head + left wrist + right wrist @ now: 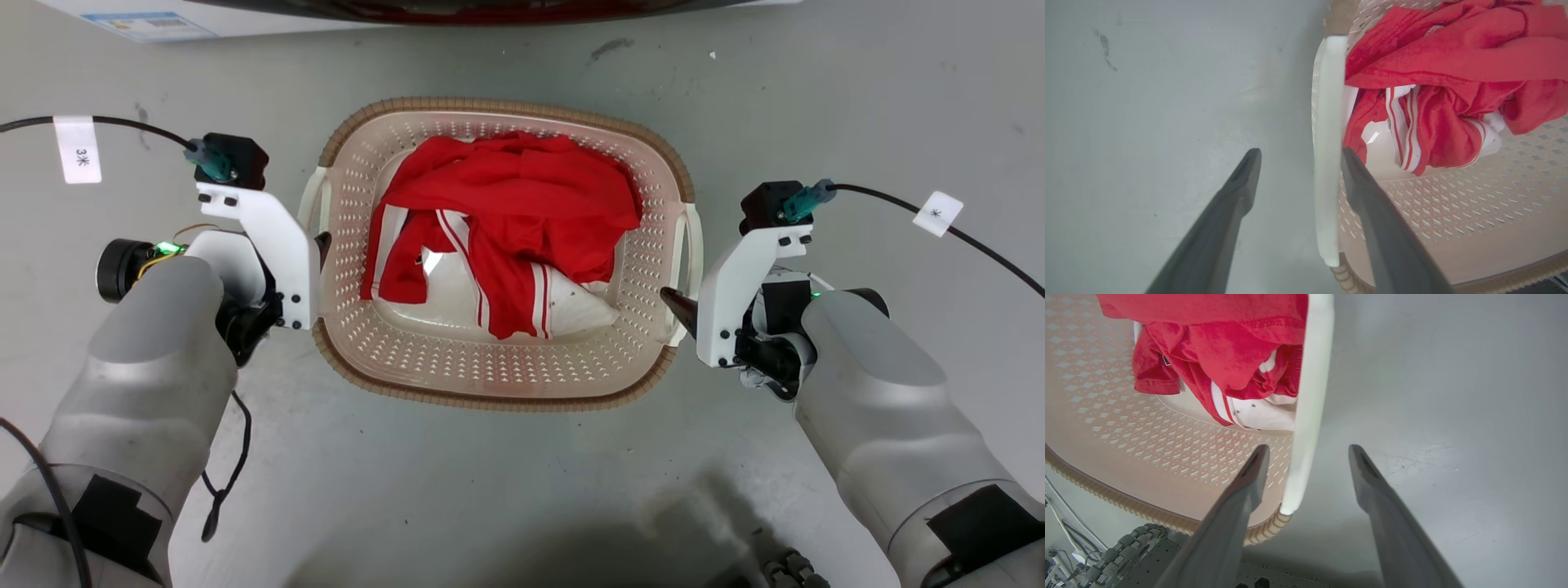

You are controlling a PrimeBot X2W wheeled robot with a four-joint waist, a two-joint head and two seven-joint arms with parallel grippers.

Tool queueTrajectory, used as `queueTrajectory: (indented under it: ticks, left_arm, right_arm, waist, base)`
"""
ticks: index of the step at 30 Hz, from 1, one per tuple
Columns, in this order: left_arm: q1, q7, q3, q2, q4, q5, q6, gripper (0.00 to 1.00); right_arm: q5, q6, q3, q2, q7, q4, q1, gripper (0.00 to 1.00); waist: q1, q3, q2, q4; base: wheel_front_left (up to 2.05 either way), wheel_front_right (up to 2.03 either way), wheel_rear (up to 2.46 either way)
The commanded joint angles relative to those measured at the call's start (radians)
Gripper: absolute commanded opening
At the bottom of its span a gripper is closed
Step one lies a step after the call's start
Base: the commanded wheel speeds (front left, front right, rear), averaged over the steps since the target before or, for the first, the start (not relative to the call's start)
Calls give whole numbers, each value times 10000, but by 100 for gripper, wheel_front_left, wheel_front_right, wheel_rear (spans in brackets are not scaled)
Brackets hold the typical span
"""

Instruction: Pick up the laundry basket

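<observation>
End effectors (1301, 150) (1309, 446) astride basket (490, 400) handles (1327, 122), red garment (522, 188) inside, perhaps washer (457, 10) beyond

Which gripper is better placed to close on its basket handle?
Left, narrowly. Both stand open astride the laundry basket handles, but the left gripper is midway along the left handle; the right gripper is near an end of the right handle.

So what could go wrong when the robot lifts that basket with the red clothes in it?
The open left gripper straddles the thin white left handle, and the open right gripper straddles the thin white right handle. A weak squeeze on either could let the smooth plastic slip out. If one arm rises first, the cream perforated plastic laundry basket could tilt, and the loose red-and-white clothes might tumble out.
</observation>
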Motion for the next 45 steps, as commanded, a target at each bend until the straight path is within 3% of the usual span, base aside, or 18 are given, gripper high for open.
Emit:
queueTrajectory:
  ticks: [1,14,15,16,17,30,45]
  left_arm:
    - [-219,-51,-126,-13,102,-71,4,100]
    - [-711,76,-628,-323,761,-355,4,100]
    - [-755,117,-641,-338,790,-413,4,100]
    - [-753,165,-659,-412,792,-497,4,27]
    - [-742,257,-652,-487,799,-601,2,0]
    - [-547,696,-1041,-509,678,-1282,8,0]
    - [314,1950,-1599,-960,580,-2282,-12,0]
  right_arm:
    - [267,-7,217,14,-55,62,-195,100]
    - [1249,-7,1290,14,-388,431,-666,100]
    - [1331,-7,1347,14,-434,463,-694,85]
    - [1455,-7,1417,14,-361,483,-687,36]
    - [1587,-7,1489,16,-335,474,-665,0]
    - [2397,9,2469,14,-495,650,-904,0]
    - [2408,10,3348,57,232,789,-808,0]
  waist:
    - [-1,179,0,8]
    - [-1,658,0,13]
    - [-1,673,0,19]
    - [-1,687,0,27]
    - [-1,699,0,42]
    - [-1,558,0,97]
    - [-1,-1108,0,436]
  base:
    - [0,0,0]
    - [0,0,0]
    - [0,0,0]
    - [0,0,0]
    - [0,0,0]
    - [0,0,0]
    - [0,0,0]
